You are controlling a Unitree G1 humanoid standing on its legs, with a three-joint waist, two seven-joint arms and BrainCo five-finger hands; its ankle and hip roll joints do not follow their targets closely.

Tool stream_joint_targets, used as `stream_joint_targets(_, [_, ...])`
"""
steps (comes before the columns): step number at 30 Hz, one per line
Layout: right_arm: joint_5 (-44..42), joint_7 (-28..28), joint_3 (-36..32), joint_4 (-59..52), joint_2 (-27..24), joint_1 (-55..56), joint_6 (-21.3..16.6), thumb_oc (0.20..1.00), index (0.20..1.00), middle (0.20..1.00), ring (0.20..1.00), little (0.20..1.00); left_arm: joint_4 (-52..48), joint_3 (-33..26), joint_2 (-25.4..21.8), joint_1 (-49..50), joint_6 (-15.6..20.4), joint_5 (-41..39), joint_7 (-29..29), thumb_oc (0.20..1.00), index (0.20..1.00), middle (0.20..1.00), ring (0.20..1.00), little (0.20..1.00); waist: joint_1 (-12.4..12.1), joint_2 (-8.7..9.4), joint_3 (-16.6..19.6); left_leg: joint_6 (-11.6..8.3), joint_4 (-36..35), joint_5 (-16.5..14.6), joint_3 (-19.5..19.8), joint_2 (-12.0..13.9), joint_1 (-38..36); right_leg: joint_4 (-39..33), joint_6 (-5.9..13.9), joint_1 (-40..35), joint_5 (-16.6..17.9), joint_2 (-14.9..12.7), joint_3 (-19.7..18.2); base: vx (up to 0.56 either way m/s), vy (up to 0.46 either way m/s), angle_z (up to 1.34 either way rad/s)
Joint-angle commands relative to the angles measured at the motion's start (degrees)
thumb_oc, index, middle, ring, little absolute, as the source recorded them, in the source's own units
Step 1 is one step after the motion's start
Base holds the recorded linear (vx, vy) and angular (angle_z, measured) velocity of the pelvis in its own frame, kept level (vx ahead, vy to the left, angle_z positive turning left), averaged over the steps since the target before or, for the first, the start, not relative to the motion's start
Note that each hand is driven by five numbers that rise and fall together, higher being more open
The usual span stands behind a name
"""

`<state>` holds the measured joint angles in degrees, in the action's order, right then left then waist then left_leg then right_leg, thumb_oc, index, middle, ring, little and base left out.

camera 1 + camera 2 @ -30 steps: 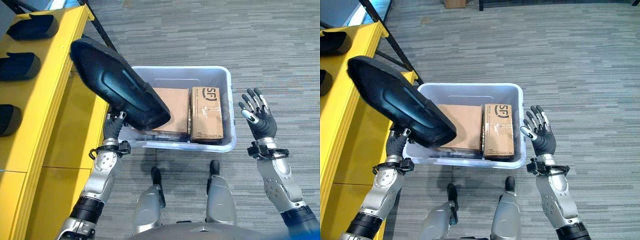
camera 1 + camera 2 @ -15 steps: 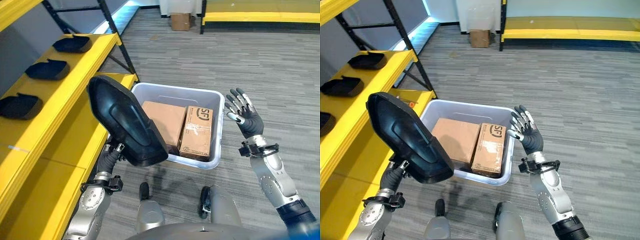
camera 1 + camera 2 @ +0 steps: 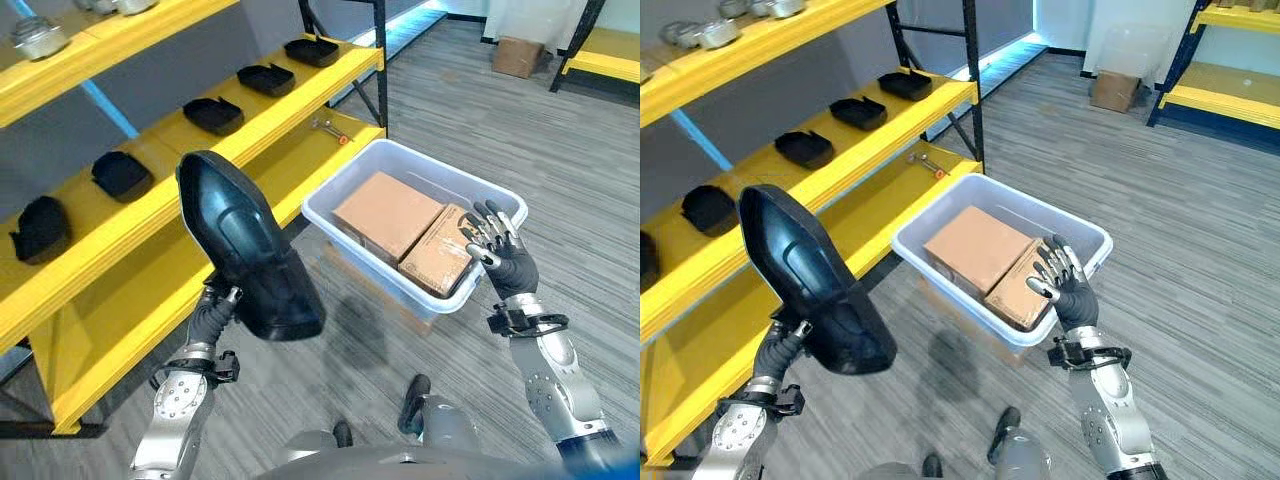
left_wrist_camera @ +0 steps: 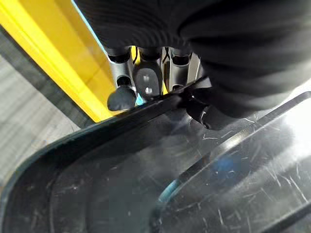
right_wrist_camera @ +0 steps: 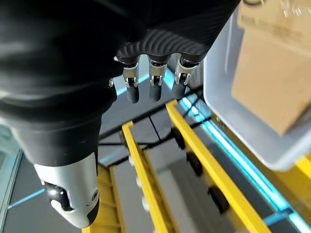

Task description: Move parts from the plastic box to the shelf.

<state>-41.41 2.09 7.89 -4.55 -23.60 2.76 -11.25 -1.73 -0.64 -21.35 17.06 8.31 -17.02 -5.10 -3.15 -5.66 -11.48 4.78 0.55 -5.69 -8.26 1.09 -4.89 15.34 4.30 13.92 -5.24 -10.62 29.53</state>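
My left hand [image 3: 212, 314] is shut on the lower end of a large black moulded part [image 3: 245, 250] and holds it upright in front of the yellow shelf [image 3: 165, 165]. In the left wrist view its fingers [image 4: 146, 88] curl over the part's rim [image 4: 97, 145]. The clear plastic box [image 3: 345, 175] stands on the floor to the right and holds two cardboard boxes [image 3: 385, 213]. Beside the box's near right corner my right hand [image 3: 503, 262] is raised, open and holding nothing, its fingers [image 5: 153, 77] straight.
Several black parts [image 3: 213, 114] lie in a row on the middle shelf board. Metal parts [image 3: 40, 35] sit on the top board and a small tool [image 3: 328, 128] lies on the low board. A far cardboard box [image 3: 518, 55] and another yellow rack [image 3: 600, 40] stand beyond.
The camera has swung left and up, bringing the shelf rows into view. My left hand still holds the black part upright. The right hand stays open near the box.
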Motion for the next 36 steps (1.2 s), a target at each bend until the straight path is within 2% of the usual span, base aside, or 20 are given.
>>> stream_joint_targets(1, [0.0,1.3,1.5,-2.1,-0.5,-0.7,-0.7,1.000,1.000,1.000,1.000,1.000,-8.0,-6.1,-3.7,-0.4,4.6,2.8,0.2,0.200,0.200,0.200,0.200,0.200,1.4,3.72,1.1,-5.86,-2.6,4.5,2.6,1.6,2.6,-11.5,4.77,-14.8,9.9,-8.3,-0.7,0.02,0.139,0.28])
stream_joint_targets(12, [1.5,1.0,3.7,-1.5,1.8,-1.2,0.5,1.000,1.000,1.000,1.000,1.000,-8.7,-8.3,-4.7,0.6,4.5,5.5,-0.2,0.200,0.200,0.200,0.200,0.200,-0.1,6.19,1.4,-1.79,1.6,0.6,5.3,-5.2,3.9,-10.6,8.00,-16.5,15.8,-14.7,-1.5,0.05,0.198,0.13])
stream_joint_targets(13, [1.3,0.6,4.3,-1.5,2.4,-1.5,0.4,1.000,1.000,1.000,1.000,1.000,-8.3,-7.8,-6.1,-0.8,4.5,6.2,-1.0,0.200,0.200,0.200,0.200,0.200,0.9,6.27,1.0,-0.93,1.0,0.9,6.9,-5.5,3.4,-6.5,6.61,-14.1,15.1,-13.3,-9.0,0.05,0.192,0.22])
stream_joint_targets(14, [1.3,0.6,4.4,-1.6,2.5,-1.5,0.3,1.000,1.000,1.000,1.000,1.000,-7.8,-7.5,-6.6,-1.3,4.7,6.2,-1.2,0.200,0.200,0.200,0.200,0.200,1.7,6.16,0.7,-0.74,0.7,1.1,7.5,-5.3,3.3,-5.9,5.80,-12.4,14.1,-10.8,-14.2,0.04,0.170,0.43])
stream_joint_targets(16, [0.7,0.8,4.7,-2.0,2.3,-1.2,0.4,1.000,1.000,1.000,1.000,1.000,-7.4,-6.5,-7.2,-2.1,4.8,6.2,-1.1,0.200,0.200,0.200,0.200,0.200,3.2,5.88,-0.1,-0.45,0.3,1.8,9.0,-5.0,3.6,-4.6,4.22,-8.7,10.2,-3.7,-24.4,0.02,0.062,0.52])
stream_joint_targets(17, [-0.1,1.6,4.7,-2.4,1.8,-0.4,0.6,1.000,1.000,1.000,1.000,1.000,-7.1,-6.1,-7.2,-2.1,4.7,6.4,-0.9,0.200,0.200,0.200,0.200,0.200,4.3,6.24,-0.6,-0.13,-0.5,2.8,10.2,-4.9,3.8,-4.7,2.70,-7.0,6.8,2.6,-27.9,0.04,0.016,0.23])
stream_joint_targets(18, [-0.3,2.1,4.6,-2.4,1.5,0.1,0.6,1.000,1.000,1.000,1.000,1.000,-7.2,-6.2,-7.1,-1.9,4.7,6.5,-0.8,0.200,0.200,0.200,0.200,0.200,4.5,6.66,-0.7,-0.01,-0.9,3.2,10.5,-5.1,3.8,-5.0,1.87,-6.4,6.2,5.1,-27.8,0.09,-0.067,0.25])
stream_joint_targets(19, [-0.7,3.0,5.3,-1.8,1.0,0.2,0.1,1.000,1.000,1.000,1.000,1.000,-7.7,-6.8,-5.9,-1.0,4.9,6.1,-0.9,0.200,0.200,0.200,0.200,0.200,5.0,7.75,-0.5,-0.28,-1.4,3.5,11.4,-6.2,3.8,-8.7,0.26,-5.2,6.5,10.6,-27.1,0.10,-0.134,0.35])
stream_joint_targets(22, [-1.6,3.2,6.3,-1.8,0.7,-0.1,-0.3,1.000,1.000,1.000,1.000,1.000,-7.7,-6.6,-5.0,-1.2,5.3,6.1,-1.1,0.200,0.200,0.200,0.200,0.200,5.2,8.06,-0.3,-0.95,-0.1,3.3,12.0,-6.5,5.0,-13.6,-0.21,-8.3,7.7,11.5,-30.3,0.04,-0.121,0.57])
stream_joint_targets(23, [-1.4,3.2,6.5,-1.4,0.2,-0.7,-0.3,1.000,1.000,1.000,1.000,1.000,-8.2,-6.8,-4.5,-0.3,5.7,4.3,-0.7,0.200,0.200,0.200,0.200,0.200,4.5,7.95,0.2,-1.40,0.6,2.9,11.8,-6.3,5.5,-16.2,-0.18,-9.6,8.2,11.4,-29.8,0.07,-0.075,0.14])
stream_joint_targets(26, [-2.4,1.9,6.3,-1.0,-0.4,-1.7,-1.2,1.000,1.000,1.000,1.000,1.000,-7.9,-4.8,-4.6,-1.7,5.4,2.7,-0.4,0.200,0.200,0.200,0.200,0.200,4.4,7.47,-1.2,-2.76,7.9,1.1,11.4,-7.9,8.6,-14.0,-1.28,-9.7,7.2,10.4,-27.5,0.03,-0.062,0.29])
stream_joint_targets(27, [-2.3,1.6,5.3,-1.5,-1.4,-1.4,-1.6,1.000,1.000,1.000,1.000,1.000,-8.0,-3.9,-5.1,-3.1,5.5,2.6,-0.3,0.200,0.200,0.200,0.200,0.200,5.3,7.96,-2.5,-4.17,11.8,0.6,8.1,-6.2,11.1,-13.5,-1.40,-9.7,6.8,8.6,-25.4,-0.12,0.066,1.16])
stream_joint_targets(28, [-2.1,0.9,4.8,-1.3,-2.1,-2.0,-1.9,1.000,1.000,1.000,1.000,1.000,-8.2,-3.7,-5.7,-4.1,5.4,2.6,-0.5,0.200,0.200,0.200,0.200,0.200,6.2,8.76,-3.6,-4.43,14.2,-0.5,5.3,-1.6,12.2,-12.3,-1.04,-9.2,6.8,6.3,-23.9,-0.13,0.101,1.75])
stream_joint_targets(30, [-2.2,0.6,4.7,-0.8,-1.9,-2.2,-1.9,1.000,1.000,1.000,1.000,1.000,-8.3,-3.9,-6.0,-4.6,5.5,2.9,-1.4,0.200,0.200,0.200,0.200,0.200,6.3,8.93,-3.9,-4.96,13.8,0.4,6.5,3.6,12.1,-10.4,-0.62,-8.5,5.6,4.9,-23.4,-0.04,0.207,1.94])
stream_joint_targets(31, [-2.2,-0.3,4.3,-0.6,-2.2,-1.9,-2.6,1.000,1.000,1.000,1.000,1.000,-8.3,-4.2,-6.4,-6.1,5.4,3.5,-3.0,0.200,0.200,0.200,0.200,0.200,7.2,7.96,-4.1,-6.80,7.9,8.4,6.1,14.6,11.9,-4.9,0.11,-6.1,2.8,1.8,-21.3,-0.01,0.372,1.05])
stream_joint_targets(32, [-2.1,-0.7,4.1,-0.5,-2.4,-2.0,-2.9,1.000,1.000,1.000,1.000,1.000,-8.2,-4.2,-6.6,-6.6,5.4,3.7,-3.6,0.200,0.200,0.200,0.200,0.200,7.5,7.32,-4.2,-7.83,4.4,11.9,5.7,17.8,11.6,-1.1,0.38,-4.7,1.0,0.8,-20.4,0.04,0.512,1.41])
stream_joint_targets(33, [-2.1,-1.3,3.8,-0.1,-2.4,-1.4,-3.1,1.000,1.000,1.000,1.000,1.000,-7.5,-4.2,-6.9,-7.4,5.4,3.9,-4.2,0.200,0.200,0.200,0.200,0.200,7.3,6.30,-4.2,-9.95,0.0,17.4,3.9,21.9,11.5,3.9,1.17,-3.7,-1.6,-0.9,-19.4,0.12,0.455,1.60])
stream_joint_targets(34, [-1.6,-1.7,3.0,-0.4,-2.4,-0.7,-3.4,1.000,1.000,1.000,1.000,1.000,-6.3,-3.4,-7.0,-9.1,5.7,4.4,-5.0,0.200,0.200,0.200,0.200,0.200,6.9,5.28,-4.3,-12.09,-2.2,20.4,2.6,23.7,11.6,7.4,2.42,-3.7,-2.8,-3.3,-18.2,0.17,0.539,1.39])
stream_joint_targets(35, [-1.4,-1.6,3.4,-0.5,-1.7,-0.3,-3.0,1.000,1.000,1.000,1.000,1.000,-6.5,-3.5,-7.1,-8.7,5.8,4.3,-4.7,0.200,0.200,0.200,0.200,0.200,6.0,4.60,-4.0,-12.37,-1.1,16.5,4.5,22.6,10.6,9.3,3.35,-3.3,-3.2,-4.2,-19.5,0.16,0.462,0.51])
stream_joint_targets(36, [-1.3,-1.4,3.4,-0.6,-1.3,0.1,-3.0,1.000,1.000,1.000,1.000,1.000,-6.9,-3.5,-7.3,-8.5,5.8,4.7,-4.4,0.200,0.200,0.200,0.200,0.200,5.7,4.57,-3.7,-12.55,-0.3,15.4,4.9,21.6,11.2,8.6,3.83,-4.2,-2.7,-5.3,-19.1,0.18,0.426,0.32])
